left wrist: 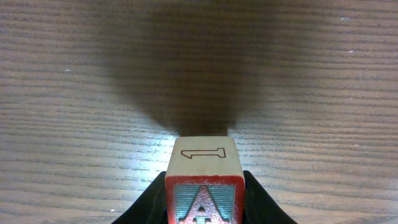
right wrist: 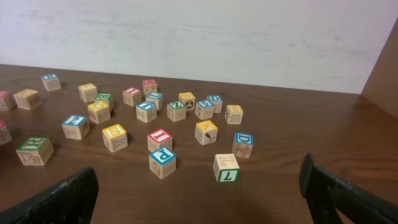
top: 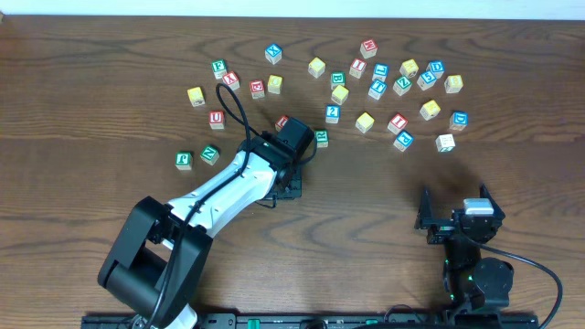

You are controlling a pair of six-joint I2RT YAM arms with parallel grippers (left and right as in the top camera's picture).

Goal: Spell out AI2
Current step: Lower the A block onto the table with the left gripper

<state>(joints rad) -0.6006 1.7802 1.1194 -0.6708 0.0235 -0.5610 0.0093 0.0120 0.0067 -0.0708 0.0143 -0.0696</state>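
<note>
While left pincer [left wrist: 202, 208] pinches A cube [left wrist: 202, 167], right pincer [top: 454, 206] spread, open table [left wrist: 87, 93] ahead.

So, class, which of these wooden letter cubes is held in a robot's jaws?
The cube showing a red A, clamped by the left gripper; the other cubes lie free on the table.
</note>
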